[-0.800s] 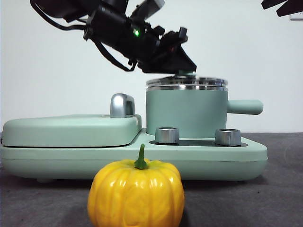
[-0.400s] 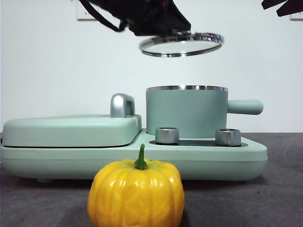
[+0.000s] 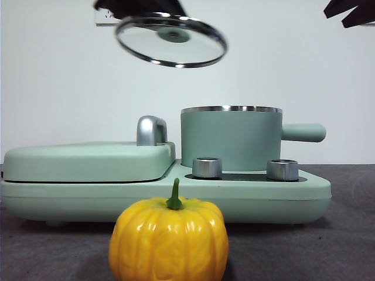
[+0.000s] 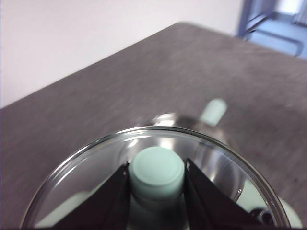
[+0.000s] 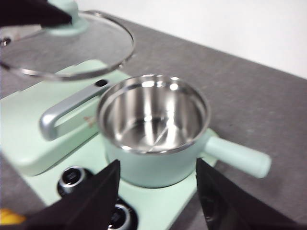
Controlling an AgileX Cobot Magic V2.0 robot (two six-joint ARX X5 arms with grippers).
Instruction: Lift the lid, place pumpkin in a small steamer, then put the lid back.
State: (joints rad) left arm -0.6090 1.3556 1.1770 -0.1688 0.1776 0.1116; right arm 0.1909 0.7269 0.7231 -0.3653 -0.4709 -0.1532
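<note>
My left gripper point(image 4: 157, 173) is shut on the mint-green knob point(image 4: 157, 171) of the glass lid point(image 3: 170, 40) and holds it tilted, high above the flat cover. The lid also shows in the right wrist view point(image 5: 72, 48). The small steamer point(image 3: 231, 139) stands open on the wide base, its steel inside empty point(image 5: 152, 115), its handle point(image 3: 303, 132) pointing right. The pumpkin point(image 3: 169, 239) sits on the table in front of the base; only an orange sliver shows in the right wrist view point(image 5: 8, 218). My right gripper point(image 5: 158, 191) is open, hovering high to the right of the steamer, a black tip at the top right corner point(image 3: 350, 10).
The wide mint-green base point(image 3: 246, 190) carries two steel knobs point(image 3: 207, 167) and a large flat mint-green cover point(image 3: 88, 161) with a steel handle point(image 3: 150, 130) on its left half. Dark grey table point(image 3: 345, 240) lies around it.
The left gripper lifted the lid off the steamer, then carried it up and to the left, tilting it. The steamer now stands open. Pumpkin and right arm have not moved.
</note>
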